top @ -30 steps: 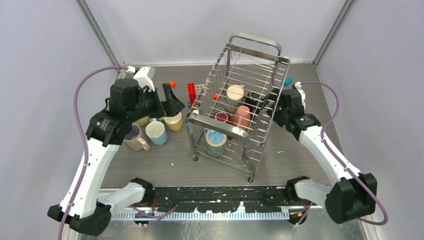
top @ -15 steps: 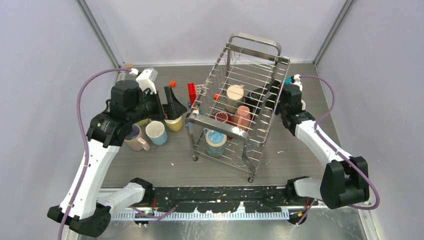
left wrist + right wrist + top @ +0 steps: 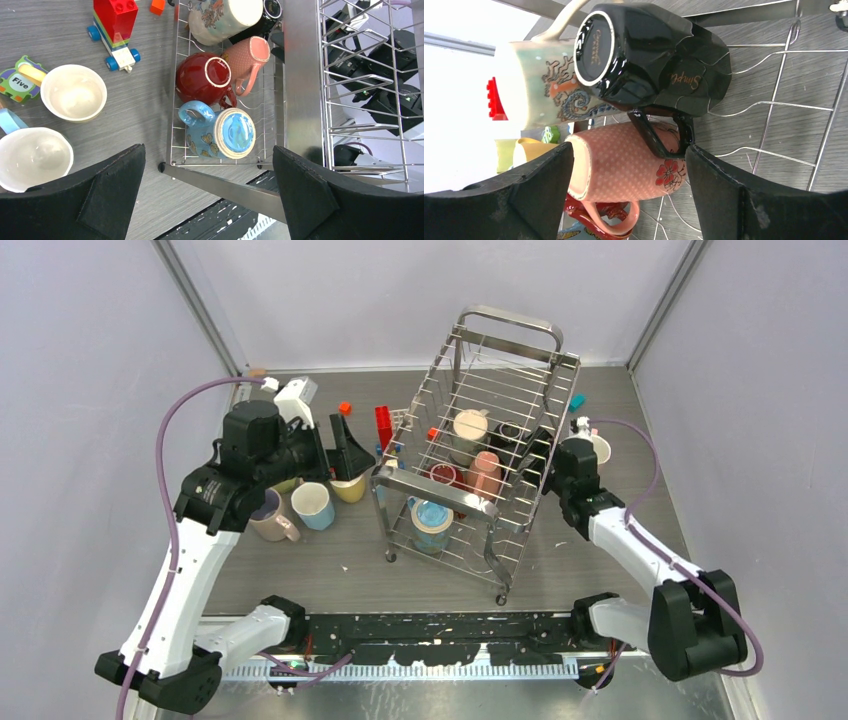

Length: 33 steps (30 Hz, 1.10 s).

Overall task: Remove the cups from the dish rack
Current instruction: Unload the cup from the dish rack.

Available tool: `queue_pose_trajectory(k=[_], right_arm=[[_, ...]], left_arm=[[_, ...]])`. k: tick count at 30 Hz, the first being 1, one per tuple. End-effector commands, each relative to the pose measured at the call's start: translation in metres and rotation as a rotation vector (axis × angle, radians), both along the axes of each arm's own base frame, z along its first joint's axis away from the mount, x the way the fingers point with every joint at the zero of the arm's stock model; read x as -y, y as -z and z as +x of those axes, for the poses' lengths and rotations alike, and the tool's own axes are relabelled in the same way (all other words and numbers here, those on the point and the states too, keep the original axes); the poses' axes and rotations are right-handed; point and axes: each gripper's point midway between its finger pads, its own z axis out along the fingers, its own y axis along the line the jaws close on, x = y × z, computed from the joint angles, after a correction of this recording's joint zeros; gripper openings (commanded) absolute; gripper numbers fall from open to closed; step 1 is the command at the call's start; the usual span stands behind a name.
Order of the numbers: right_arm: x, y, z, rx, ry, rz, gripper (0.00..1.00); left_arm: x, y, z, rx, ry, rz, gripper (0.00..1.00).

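Right, status. The dish rack (image 3: 436, 491) sits mid-desk (image 3: 330, 555), long axis roughly 7 to 1 o'clock in the top view, loop handle at the 1 o'clock end.

Five cups are inside it:
- black mug (image 3: 659, 55), on its side
- pink mug (image 3: 619, 170), on its side, just beside the black one
- cream patterned mug (image 3: 544, 80), behind those two
- dark red mug (image 3: 202, 77)
- light blue mug (image 3: 220, 132), nearest the 7 o'clock end

Right gripper (image 3: 628, 155) is at the rack's 3 o'clock side. Jaws spread, pink mug and the black mug's handle between the fingers, no contact visible.

Left gripper (image 3: 207, 172) hangs over the rack's 9 o'clock edge. Jaws spread wide, holding nothing.

On the desk at 9 o'clock of the rack stand a yellow cup (image 3: 350, 486), a pale blue cup (image 3: 313, 506) and a mauve cup (image 3: 268, 516), all upright. A red toy block (image 3: 116, 17) is near them. A white cup (image 3: 601, 448) is at 3 o'clock.
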Motion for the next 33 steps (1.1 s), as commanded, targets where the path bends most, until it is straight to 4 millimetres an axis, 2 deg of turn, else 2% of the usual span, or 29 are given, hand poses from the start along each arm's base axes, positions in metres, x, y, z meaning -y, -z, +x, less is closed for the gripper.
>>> queue_pose_trajectory(k=[1,7,19,26,33], right_arm=[[-0.001,-0.034,0.000,0.120,-0.007,0.024,0.84],[0.004,-0.021,0.003,0.081,0.024,-0.001,0.68],[0.002,-0.006,0.021,0.042,0.016,-0.050,0.64],[0.004,0.006,0.024,0.002,0.008,-0.092,0.63],[0.007,0.021,0.023,-0.033,0.008,-0.131,0.56]], left_arm=[[0.005,-0.006,-0.002,0.023,0.023,-0.025,1.00],[0.006,-0.007,-0.002,0.021,0.024,-0.032,1.00],[0.006,-0.005,0.000,0.014,0.027,-0.021,1.00],[0.008,-0.003,0.003,0.008,0.032,-0.024,1.00],[0.010,-0.001,0.003,0.002,0.038,-0.026,1.00]])
